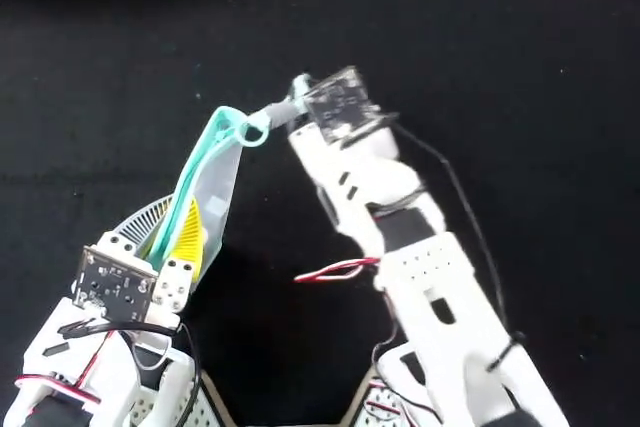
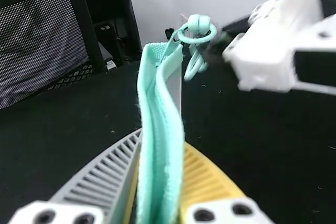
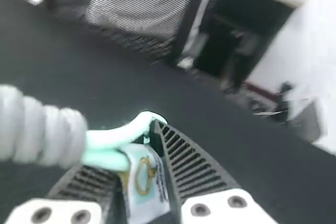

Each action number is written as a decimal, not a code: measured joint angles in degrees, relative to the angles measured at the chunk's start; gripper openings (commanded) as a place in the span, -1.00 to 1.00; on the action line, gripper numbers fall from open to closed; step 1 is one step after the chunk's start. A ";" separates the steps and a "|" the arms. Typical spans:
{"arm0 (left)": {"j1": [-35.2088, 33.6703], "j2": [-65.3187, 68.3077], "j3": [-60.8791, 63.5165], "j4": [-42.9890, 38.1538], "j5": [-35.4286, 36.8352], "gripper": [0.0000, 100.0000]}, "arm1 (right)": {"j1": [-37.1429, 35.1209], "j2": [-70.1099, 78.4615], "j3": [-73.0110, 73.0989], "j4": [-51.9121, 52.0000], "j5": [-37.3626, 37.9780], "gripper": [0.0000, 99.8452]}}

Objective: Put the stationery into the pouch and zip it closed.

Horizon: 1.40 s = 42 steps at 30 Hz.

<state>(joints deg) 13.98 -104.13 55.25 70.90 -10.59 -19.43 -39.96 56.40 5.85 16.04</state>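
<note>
The pouch (image 1: 215, 187) is translucent with a mint-green zipper edge (image 2: 160, 93), and it is held stretched above the black table between the two arms. My left gripper (image 1: 175, 225) (image 2: 160, 148) is shut on the pouch's near end, with its grey finger (image 2: 105, 171) and yellow finger (image 2: 207, 182) on either side of the zipper. My right gripper (image 1: 293, 107) (image 3: 144, 140) is shut on the zipper pull (image 1: 258, 129) (image 2: 197, 27) (image 3: 113, 140) at the far end. The pull has a mint ring and a grey ribbed tab (image 3: 37, 127). I cannot make out what the pouch holds.
A black cloth (image 1: 500, 97) covers the table on all sides of the arms. Red and white wires (image 1: 335, 269) loop out of the right arm near the middle. A mesh chair back (image 2: 37, 40) and dark furniture stand beyond the table's far edge.
</note>
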 measured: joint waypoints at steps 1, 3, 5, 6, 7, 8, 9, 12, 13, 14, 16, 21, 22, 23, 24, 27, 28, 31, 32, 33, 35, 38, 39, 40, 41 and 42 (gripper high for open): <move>0.00 0.00 0.00 0.00 0.00 -0.94 | 0.88 -0.26 0.00 -0.09 1.23 -0.98; 0.00 0.00 0.00 0.00 0.00 -0.94 | 2.64 -0.26 0.00 -0.09 3.52 -0.98; 0.00 0.00 0.00 0.00 0.00 -0.94 | 4.48 0.00 0.00 -0.09 4.84 -0.98; 0.00 0.00 0.00 0.00 0.00 -0.94 | 5.36 0.70 -0.09 -0.09 5.36 -0.98; 0.18 0.00 0.00 0.00 0.00 -0.94 | 6.15 1.67 -0.97 -0.09 5.89 -0.98; 0.26 0.00 0.00 0.00 0.00 -0.94 | 6.86 2.64 -1.93 -0.09 6.24 -0.98; 0.35 0.09 0.00 0.00 0.00 -0.94 | 7.56 3.69 -3.25 -0.09 6.42 -0.98; 0.35 0.18 0.00 0.00 0.00 -0.94 | 9.23 7.12 -6.59 -0.09 6.86 -0.98; 0.35 0.18 0.00 0.00 0.00 -0.94 | 9.58 8.18 -7.56 -0.09 7.03 -0.98; 0.35 0.26 0.09 0.00 0.00 -0.94 | 9.76 9.14 -8.35 -0.09 7.03 -0.98; 0.44 0.26 0.09 0.00 0.00 -0.94 | 9.85 10.81 -9.76 -0.09 7.03 -0.98; 0.44 0.26 0.09 0.00 0.00 -0.94 | 9.85 15.47 -13.19 -0.79 8.26 -0.98; 0.44 0.26 0.09 0.00 0.00 -0.94 | 10.11 16.88 -13.80 -1.49 8.79 -0.98; 0.44 0.26 0.09 0.00 0.00 -0.94 | 10.64 18.20 -14.42 -2.46 8.97 -0.98; 0.44 0.26 0.09 0.00 0.00 -0.94 | 11.34 19.78 -15.03 -3.34 9.14 -0.98; 0.44 0.26 0.09 0.00 0.00 -0.94 | 14.07 24.35 -16.70 -5.27 9.14 -0.98; 0.44 0.26 0.09 0.00 0.00 -0.94 | 14.42 25.67 -17.32 -5.54 9.14 -0.98; 0.44 0.26 0.09 -0.09 0.00 -0.94 | 15.03 28.31 -18.99 -5.71 9.14 -0.98; 0.53 0.26 0.09 -0.18 0.00 -0.94 | 15.21 29.01 -19.52 -5.71 9.14 -0.98; 0.53 0.26 0.09 -0.26 0.00 -0.94 | 15.47 29.54 -19.87 -5.71 9.14 -0.98; 0.53 0.26 0.09 -0.44 0.00 -0.94 | 15.65 29.98 -19.96 -5.71 9.14 -0.98; 0.53 0.26 0.09 -0.44 0.00 -0.94 | 15.74 29.98 -19.96 -5.71 9.14 -0.98; 0.53 0.26 0.09 -0.35 0.00 -0.94 | 15.74 29.98 -19.96 -5.71 9.41 -0.98; 0.53 0.26 0.09 -0.35 0.00 -0.94 | 15.91 29.98 -20.04 -5.71 10.02 -0.98; 0.53 0.26 0.09 -0.35 0.00 -0.94 | 16.18 29.98 -20.04 -5.71 10.81 -0.98; 0.53 0.35 0.09 -0.35 0.00 -0.94 | 16.53 29.98 -20.04 -6.07 11.25 -0.98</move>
<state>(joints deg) 14.51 -103.78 55.34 70.55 -10.59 -2.90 -9.98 36.35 -0.22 27.30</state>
